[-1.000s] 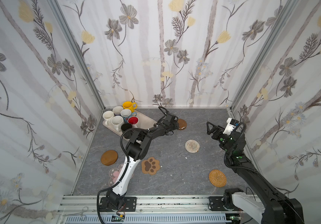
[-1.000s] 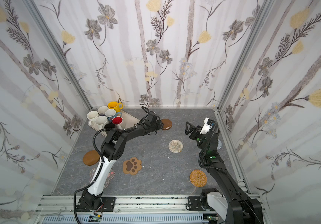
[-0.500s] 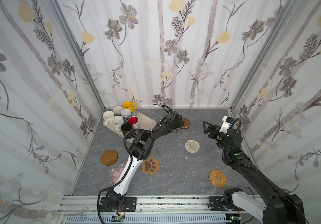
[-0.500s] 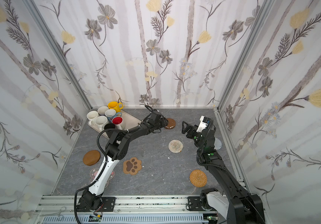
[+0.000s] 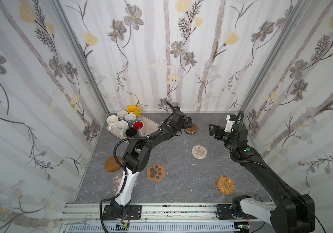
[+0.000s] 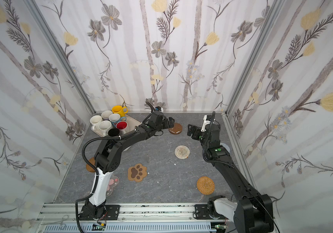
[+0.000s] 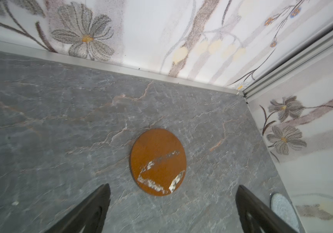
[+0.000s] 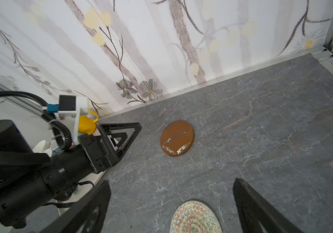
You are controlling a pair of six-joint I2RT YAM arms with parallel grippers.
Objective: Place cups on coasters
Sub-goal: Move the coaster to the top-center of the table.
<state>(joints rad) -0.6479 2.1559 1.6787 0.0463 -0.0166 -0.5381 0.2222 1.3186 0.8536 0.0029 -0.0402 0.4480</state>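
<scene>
Left gripper (image 5: pixel 189 122) is parked at the near edge of the flat round brown disc coaster (image 5: pixel 192 130), jaws spread wide with nothing between them. I can't tell whether a finger is touching the disc. The right gripper (image 5: pixel 212 131) is also wide apart and empty. It sits at about 3 o'clock from that disc, pointing back toward it.

No coaster has a mug on it yet. All seven handled ceramic mugs (image 5: pixel 130 118) stand upright, mouths up, bunched on the beige rounded-rectangular tray (image 5: pixel 151 123) in the 10 o'clock corner of the grey stone-look floor (image 5: pixel 181 153).

The bit that matters imo: from the left gripper the mugs lie at roughly 9 o'clock, and they're near. The white mug with the red inside (image 5: pixel 138 125) is the closest one. The right gripper is well apart from them and would have to cross past the disc and the left arm. So I'd say the left arm is the one to fetch.
</scene>
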